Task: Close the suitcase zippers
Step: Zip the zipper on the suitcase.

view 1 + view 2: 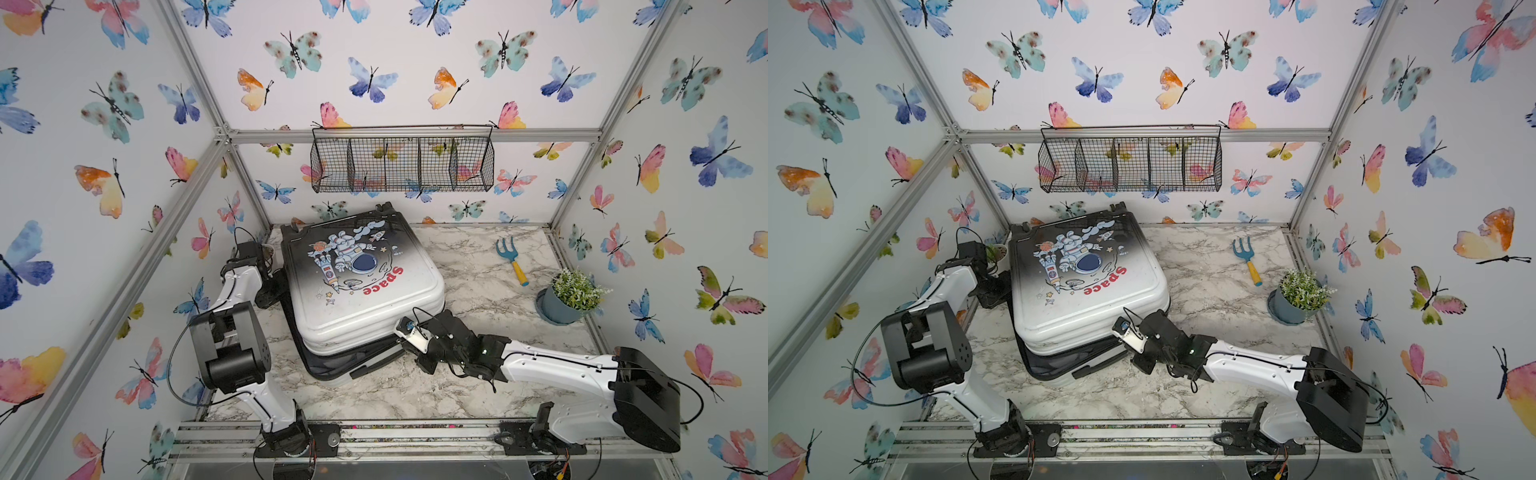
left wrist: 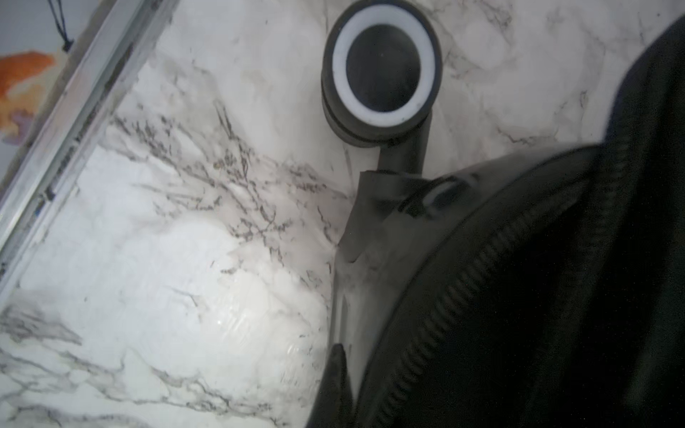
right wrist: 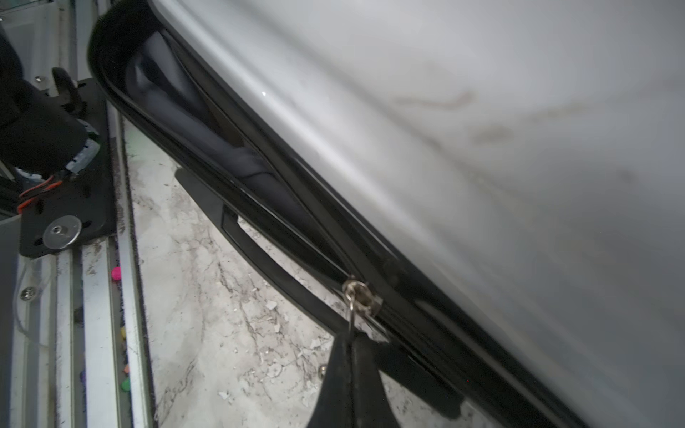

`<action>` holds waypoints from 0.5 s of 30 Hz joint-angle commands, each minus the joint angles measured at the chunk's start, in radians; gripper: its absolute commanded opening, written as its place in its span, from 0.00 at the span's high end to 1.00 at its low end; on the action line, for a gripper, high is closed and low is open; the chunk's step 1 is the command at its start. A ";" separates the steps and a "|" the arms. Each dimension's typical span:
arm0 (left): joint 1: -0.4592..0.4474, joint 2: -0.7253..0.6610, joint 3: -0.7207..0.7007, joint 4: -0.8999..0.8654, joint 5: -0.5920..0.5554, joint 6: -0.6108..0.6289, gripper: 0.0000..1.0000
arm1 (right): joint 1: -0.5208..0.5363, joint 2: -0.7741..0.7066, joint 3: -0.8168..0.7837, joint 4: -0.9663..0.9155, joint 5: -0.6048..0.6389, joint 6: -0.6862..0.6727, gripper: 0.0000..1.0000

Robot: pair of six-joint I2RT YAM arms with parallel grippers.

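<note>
The suitcase (image 1: 361, 299) (image 1: 1088, 299) lies flat on the marble table, printed shell up. Its upper shell sits skewed on the lower one. The zippers' black track (image 3: 207, 163) gapes along the near edge and grey lining (image 3: 241, 155) shows through. My right gripper (image 3: 350, 344) (image 1: 405, 351) is at the near right corner, shut on the metal zipper pull (image 3: 350, 318) hanging from the slider (image 3: 361, 296). My left gripper (image 2: 339, 367) (image 1: 274, 291) is shut against the suitcase's left side, beside the zipper teeth (image 2: 444, 315) and near a black wheel (image 2: 381, 70). I see nothing held in it.
A blue hand rake (image 1: 511, 259) and a potted plant (image 1: 569, 299) sit on the right of the table. A wire basket (image 1: 401, 162) hangs on the back wall. A small pot (image 1: 996, 251) stands behind the left arm. An aluminium rail (image 1: 374, 436) borders the front.
</note>
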State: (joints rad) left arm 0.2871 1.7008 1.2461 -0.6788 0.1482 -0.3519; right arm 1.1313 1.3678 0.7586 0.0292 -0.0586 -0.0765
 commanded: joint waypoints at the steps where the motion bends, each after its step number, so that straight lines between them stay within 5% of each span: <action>1: -0.017 -0.041 -0.058 0.032 0.107 -0.211 1.00 | 0.089 0.007 0.024 0.069 -0.015 -0.003 0.98; 15: -0.148 -0.161 -0.201 0.107 0.101 -0.409 1.00 | 0.171 0.139 0.160 0.160 -0.134 0.038 0.97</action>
State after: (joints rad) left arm 0.1894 1.5700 1.0882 -0.5930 0.1047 -0.5476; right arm 1.2652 1.4998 0.8703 0.0467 -0.0776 -0.0441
